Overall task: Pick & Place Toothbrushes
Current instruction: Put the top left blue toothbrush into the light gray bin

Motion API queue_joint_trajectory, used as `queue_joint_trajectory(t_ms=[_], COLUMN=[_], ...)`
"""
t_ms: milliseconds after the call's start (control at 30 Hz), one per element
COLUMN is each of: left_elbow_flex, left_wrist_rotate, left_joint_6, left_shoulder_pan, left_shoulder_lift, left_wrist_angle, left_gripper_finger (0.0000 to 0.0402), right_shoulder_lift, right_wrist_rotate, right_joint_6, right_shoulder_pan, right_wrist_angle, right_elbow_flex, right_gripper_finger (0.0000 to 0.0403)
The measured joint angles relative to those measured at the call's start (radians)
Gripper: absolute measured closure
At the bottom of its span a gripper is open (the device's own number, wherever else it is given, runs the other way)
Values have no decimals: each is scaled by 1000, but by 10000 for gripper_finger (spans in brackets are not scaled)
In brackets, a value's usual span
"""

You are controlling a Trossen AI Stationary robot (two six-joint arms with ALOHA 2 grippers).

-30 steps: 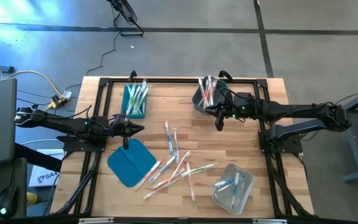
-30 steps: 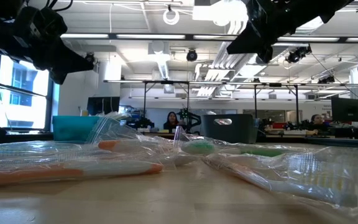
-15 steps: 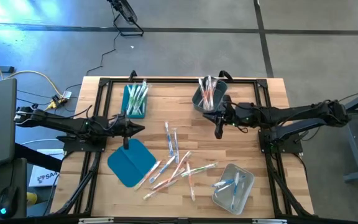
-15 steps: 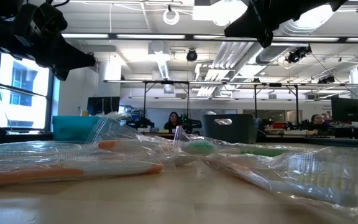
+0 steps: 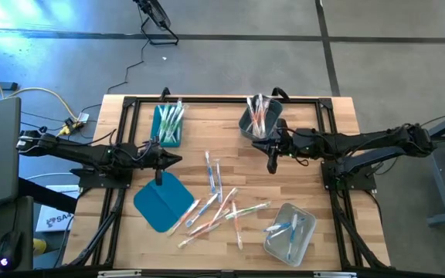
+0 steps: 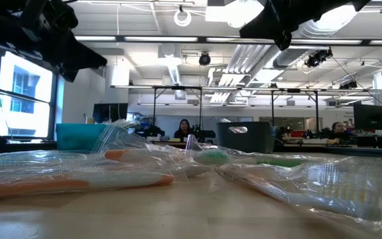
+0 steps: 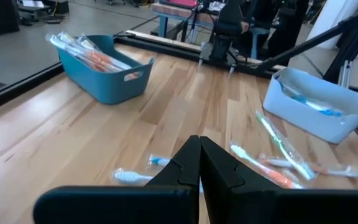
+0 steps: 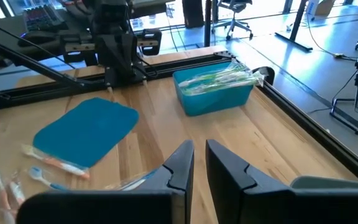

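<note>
Your right hand (image 5: 271,164) has drawn back from the grey bin (image 5: 259,122) since a second ago; the left barely shifted.
Your left hand (image 5: 157,178) is clenched empty over the teal lid (image 5: 163,202); the right's fingers stand slightly parted, grasping nothing. Loose toothbrushes (image 5: 217,203) lie mid-tabletop toward the near edge; others fill the far-edge bins.

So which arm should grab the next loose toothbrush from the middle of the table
Probably the left, which is starting to move. The right gripper hangs empty beside the grey bin, jaws slightly apart, about as near the loose toothbrushes as the left gripper, which is shut over the teal lid.
</note>
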Motion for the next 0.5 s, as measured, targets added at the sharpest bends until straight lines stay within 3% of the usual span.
queue_joint_trajectory(t_ms=[500], left_elbow_flex=[151], left_wrist_rotate=[-1], left_joint_6=[29], left_shoulder_pan=[2], left_shoulder_lift=[215], left_wrist_angle=[-145], left_gripper_finger=[401], right_shoulder_lift=[0], right_wrist_rotate=[0], right_joint_6=[-1], right_shoulder_pan=[0], right_wrist_angle=[-43], right_elbow_flex=[0], right_gripper_finger=[369])
